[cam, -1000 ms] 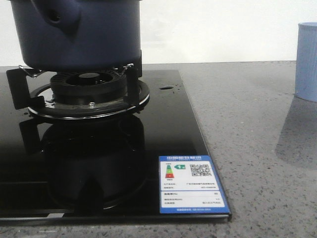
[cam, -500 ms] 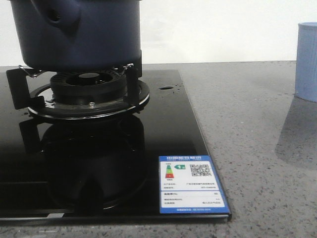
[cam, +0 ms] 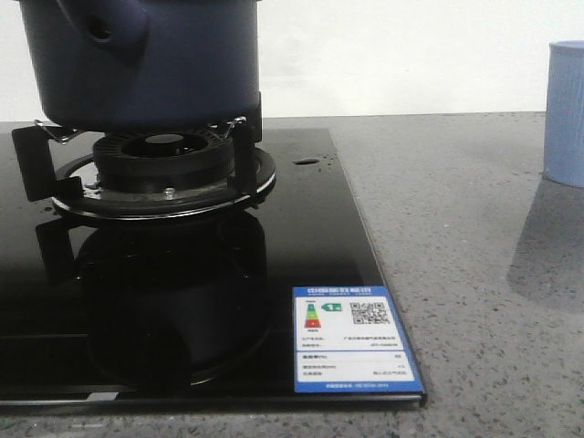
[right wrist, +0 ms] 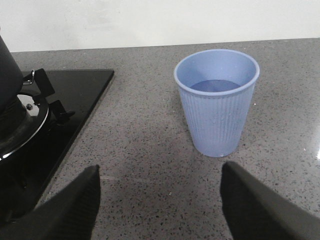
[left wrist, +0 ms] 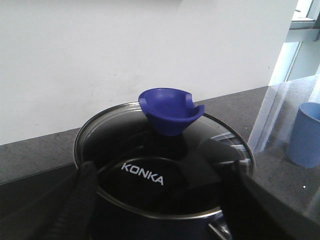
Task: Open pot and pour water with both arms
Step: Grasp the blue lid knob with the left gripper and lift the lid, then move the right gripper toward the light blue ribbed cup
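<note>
On my left, the pot (cam: 146,59) sits on the burner grate (cam: 164,169) of the black glass cooktop (cam: 319,237), its stubby side socket (cam: 114,27) facing the front camera. From the left wrist I see the glass lid (left wrist: 165,172) seated on the rim, marked KONKA, with its blue knob (left wrist: 171,110) standing up in the middle. The left gripper (left wrist: 162,200) hangs just short of the lid, its fingers spread wide with the lid between them, holding nothing.

Further right lies bare grey countertop (cam: 456,228), then the pale blue ribbed cup (right wrist: 216,102) standing upright, well apart from the cooktop, with what looks like water in it. The right gripper (right wrist: 160,202) hovers near the cup, jaws wide and empty.

I judge I am at the opening step: lid on, nothing grasped. Next I need to bring the left fingers in around the knob, close on it and lift straight up.
</note>
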